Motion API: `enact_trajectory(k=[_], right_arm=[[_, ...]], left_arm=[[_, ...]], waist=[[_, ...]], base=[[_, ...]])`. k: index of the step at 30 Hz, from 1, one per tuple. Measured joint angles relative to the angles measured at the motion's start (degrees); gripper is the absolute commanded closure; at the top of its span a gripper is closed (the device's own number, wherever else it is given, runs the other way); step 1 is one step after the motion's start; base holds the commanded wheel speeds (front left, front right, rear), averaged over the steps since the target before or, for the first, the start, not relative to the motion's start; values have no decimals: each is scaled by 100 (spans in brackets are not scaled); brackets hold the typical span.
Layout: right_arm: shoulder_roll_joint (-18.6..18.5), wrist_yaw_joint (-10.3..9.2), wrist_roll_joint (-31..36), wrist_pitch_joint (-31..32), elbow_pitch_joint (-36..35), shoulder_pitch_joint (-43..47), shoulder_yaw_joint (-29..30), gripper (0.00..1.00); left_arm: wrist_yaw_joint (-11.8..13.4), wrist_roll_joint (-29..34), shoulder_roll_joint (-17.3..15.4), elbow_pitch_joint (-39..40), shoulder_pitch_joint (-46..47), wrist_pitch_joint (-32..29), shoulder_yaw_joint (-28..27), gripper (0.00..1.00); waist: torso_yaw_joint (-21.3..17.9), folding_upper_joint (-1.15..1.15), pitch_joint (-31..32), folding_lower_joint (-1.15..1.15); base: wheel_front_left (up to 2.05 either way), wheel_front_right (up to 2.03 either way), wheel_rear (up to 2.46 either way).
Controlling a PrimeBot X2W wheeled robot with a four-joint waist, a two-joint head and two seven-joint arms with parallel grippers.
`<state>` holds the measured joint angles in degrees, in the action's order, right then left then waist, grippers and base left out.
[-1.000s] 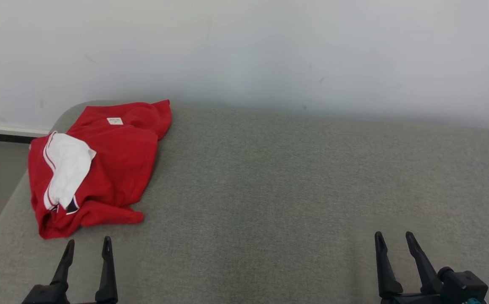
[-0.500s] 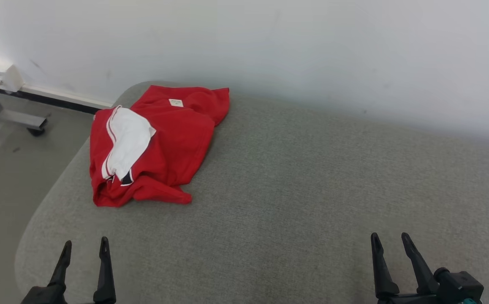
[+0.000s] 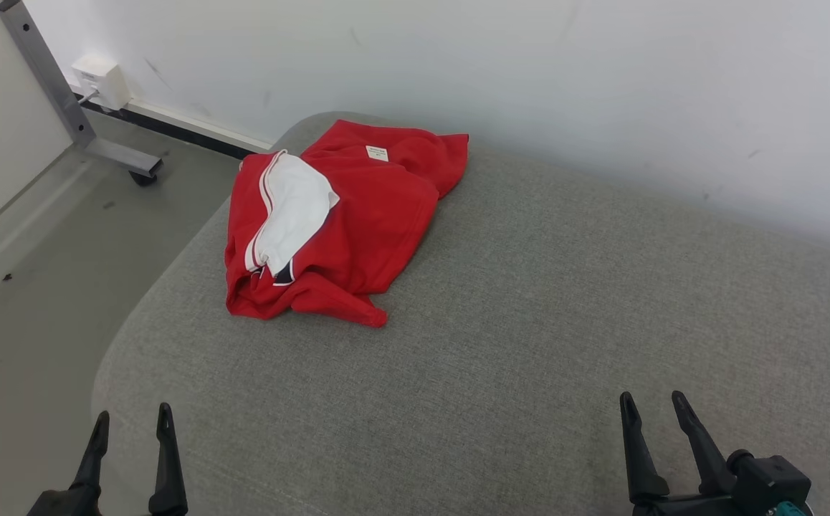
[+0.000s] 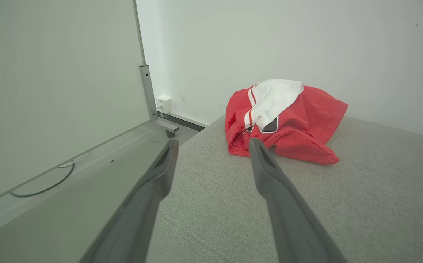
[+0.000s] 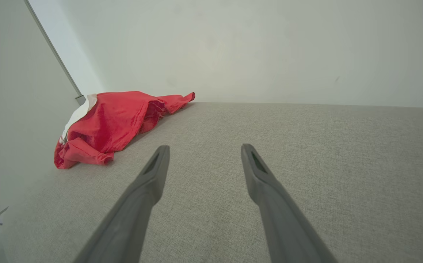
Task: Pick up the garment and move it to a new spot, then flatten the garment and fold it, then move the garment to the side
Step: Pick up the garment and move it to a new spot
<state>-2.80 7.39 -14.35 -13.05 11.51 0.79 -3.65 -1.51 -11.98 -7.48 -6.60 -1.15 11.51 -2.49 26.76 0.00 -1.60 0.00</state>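
Beyond left gripper (image 3: 133, 412), far left of right gripper (image 3: 651, 395): garment (image 3: 365, 222); jaws wide, empty.

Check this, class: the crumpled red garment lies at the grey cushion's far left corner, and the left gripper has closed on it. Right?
No: the left gripper is open, short of the red garment, which lies untouched at the grey cushion's corner; see the head view.

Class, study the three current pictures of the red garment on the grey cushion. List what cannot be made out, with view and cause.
Label on the garment: head view, print too small to read.
Garment's full shape: every view, crumpled folds hide it.
Left claw base: head view, cut off by the bottom edge.
Grey cushion, right end: head view, cut off by the right edge.
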Motion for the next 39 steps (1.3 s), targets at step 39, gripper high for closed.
enact_trajectory(k=[39], right_arm=[[-2,0,547,138,-455,-973,287,0]], left_arm=[[-237,-743,-1344,-388,3386,-606,-617,0]], waist=[[-1283,1,-1443,1]], base=[[0,0,0]])
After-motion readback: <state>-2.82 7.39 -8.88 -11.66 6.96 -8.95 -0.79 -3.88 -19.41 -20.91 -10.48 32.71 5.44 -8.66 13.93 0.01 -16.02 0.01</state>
